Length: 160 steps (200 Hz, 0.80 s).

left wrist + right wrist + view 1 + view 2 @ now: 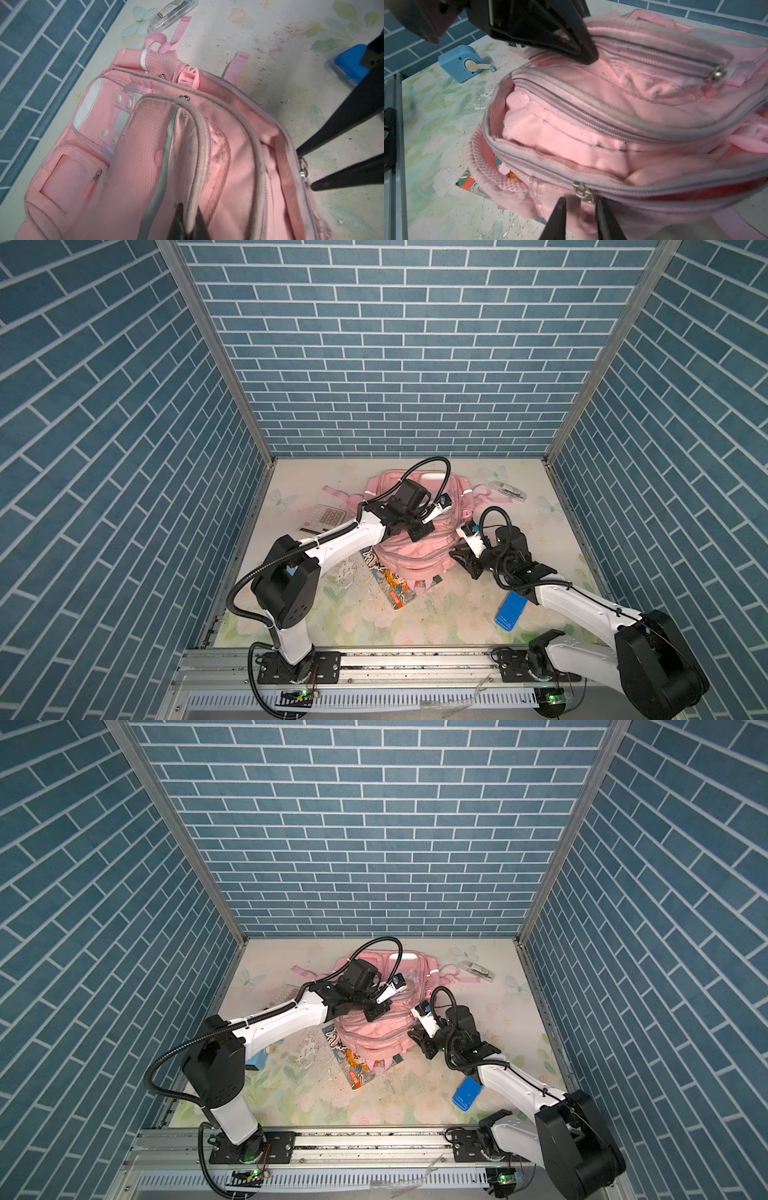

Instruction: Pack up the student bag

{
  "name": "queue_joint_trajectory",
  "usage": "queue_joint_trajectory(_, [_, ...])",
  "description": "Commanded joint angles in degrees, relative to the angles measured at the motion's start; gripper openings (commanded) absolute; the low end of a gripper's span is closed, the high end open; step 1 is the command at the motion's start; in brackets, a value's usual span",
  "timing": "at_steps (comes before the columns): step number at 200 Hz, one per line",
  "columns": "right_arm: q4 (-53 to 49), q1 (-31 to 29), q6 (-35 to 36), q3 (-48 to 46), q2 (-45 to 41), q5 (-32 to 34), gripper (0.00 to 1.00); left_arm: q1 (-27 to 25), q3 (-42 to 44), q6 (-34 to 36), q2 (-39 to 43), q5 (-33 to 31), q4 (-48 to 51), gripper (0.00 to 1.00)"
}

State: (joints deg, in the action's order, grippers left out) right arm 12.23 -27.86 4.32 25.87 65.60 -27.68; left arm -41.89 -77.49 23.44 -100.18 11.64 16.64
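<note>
Student bag (409, 560) lies lengthwise front-to-back, mouth at near end; left hand (417, 534) pinches it, right hand (580, 207) parted.

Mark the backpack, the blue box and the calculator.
backpack (409, 560): in a top view, on the pink fabric of its near front pocket.
blue box (511, 612): in a top view, on the middle of its lid, beside the right arm.
calculator (329, 515): in a top view, on its keypad.
</note>
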Motion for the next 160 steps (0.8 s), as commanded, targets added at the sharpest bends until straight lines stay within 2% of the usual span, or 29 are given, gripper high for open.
queue_joint_trajectory(1, [3.6, -0.1, -1.6, -1.7, -3.7, -2.3, 0.29, 1.1, -0.8, 0.7, 4.4, 1.6, -4.0, 0.0])
queue_joint_trajectory(37, [5.1, -0.1, -3.1, -4.0, -5.8, 0.6, 0.35, 1.4, 0.5, 1.2, 6.5, 3.1, -5.7, 0.0])
queue_joint_trajectory(114, [7.8, 0.3, -6.5, -6.1, -6.9, -3.8, 0.35, 2.2, 0.1, 0.6, 7.7, 3.5, -6.6, 0.0])
queue_joint_trajectory(160, [9.1, 0.5, -7.7, -8.4, -10.1, -3.1, 0.37, 2.9, -0.2, 0.0, 8.0, 4.2, -7.2, 0.0])
